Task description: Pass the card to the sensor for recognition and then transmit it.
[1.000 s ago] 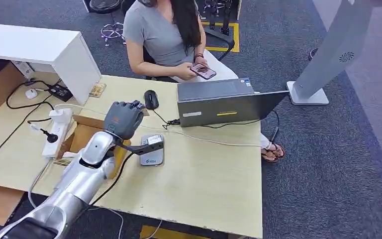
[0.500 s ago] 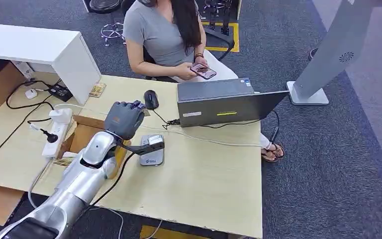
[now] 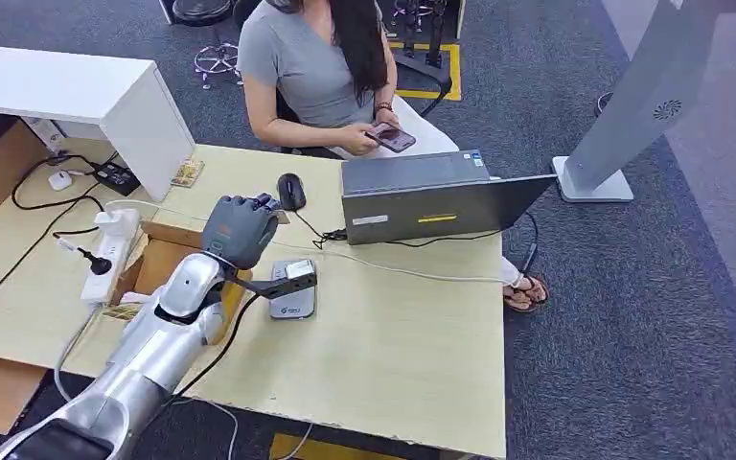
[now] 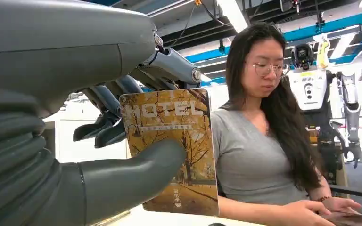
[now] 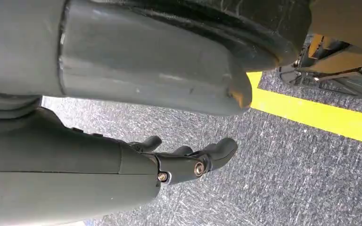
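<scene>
My left hand (image 3: 239,230) hovers above the wooden desk (image 3: 402,355), just behind and left of the grey card sensor (image 3: 293,301). In the left wrist view this hand (image 4: 70,70) pinches a brown card (image 4: 188,122) printed "HOTEL" between the thumb (image 4: 132,174) and the dark fingers (image 4: 103,129). The card stands upright and faces the seated person (image 4: 259,141). My right hand (image 5: 188,162) hangs over grey carpet, its fingers loosely spread and holding nothing.
A laptop (image 3: 431,196) stands open behind the sensor, with a black mouse (image 3: 290,190) to its left. An open cardboard box (image 3: 158,259), a power strip (image 3: 110,244) and cables lie left of my arm. The person (image 3: 316,67) sits across the desk holding a phone (image 3: 391,138).
My left hand with the card has stayed almost still. The person's hands have shifted the phone slightly.
</scene>
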Motion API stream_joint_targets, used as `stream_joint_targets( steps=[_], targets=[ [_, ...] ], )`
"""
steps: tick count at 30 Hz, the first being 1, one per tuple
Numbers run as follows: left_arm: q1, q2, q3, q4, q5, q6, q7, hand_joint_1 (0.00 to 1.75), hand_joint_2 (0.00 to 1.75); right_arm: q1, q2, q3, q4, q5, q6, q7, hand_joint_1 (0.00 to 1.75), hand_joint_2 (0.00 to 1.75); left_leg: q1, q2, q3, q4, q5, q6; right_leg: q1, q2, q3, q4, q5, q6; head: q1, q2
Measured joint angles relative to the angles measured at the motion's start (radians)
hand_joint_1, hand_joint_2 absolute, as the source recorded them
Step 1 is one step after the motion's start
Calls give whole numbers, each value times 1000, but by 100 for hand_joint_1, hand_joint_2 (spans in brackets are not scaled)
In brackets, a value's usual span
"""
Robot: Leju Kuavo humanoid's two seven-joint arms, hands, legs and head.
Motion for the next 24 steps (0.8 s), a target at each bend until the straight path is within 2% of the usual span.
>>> stream_joint_targets(
  steps=[3, 4, 6, 7, 12, 24],
  targets=[
    [0, 0, 0, 3, 0, -3, 0, 175, 175, 0, 0, 0, 0, 0, 0, 0, 0, 0, 0, 0, 0, 0, 0, 0, 0, 0, 0, 0, 0, 0, 0, 0],
    [-1, -2, -1, 7, 2, -40, 0, 175, 175, 0, 0, 0, 0, 3, 0, 0, 0, 0, 0, 0, 0, 0, 0, 0, 0, 0, 0, 0, 0, 0, 0, 0],
    [-11, -20, -17, 42, -7, -183, 23, 175, 175, 0, 0, 0, 0, 8, 2, 0, 0, 0, -1, -1, 0, 0, 0, 0, 0, -1, 0, 0, 0, 0, 0, 0],
    [-10, -34, -34, 84, -11, -234, 40, 175, 175, -1, 1, 0, 0, 13, 2, 0, 0, 0, -1, -1, 0, 0, 0, 0, 0, -1, 0, 0, 0, 0, 0, 0],
    [-24, -81, -84, 194, -14, -207, 55, 175, 175, -1, 3, 0, 0, 17, 2, 0, 0, 0, -1, -1, -1, 0, 1, 1, 0, -1, 0, 0, 1, 1, 0, 0],
    [-53, -96, -107, 254, -4, -208, 55, 175, 175, 0, 5, 0, 0, 18, 2, 0, 0, 0, 0, -2, 1, 0, 2, 1, 0, -3, 2, 0, 1, 1, 0, 0]
  ],
)
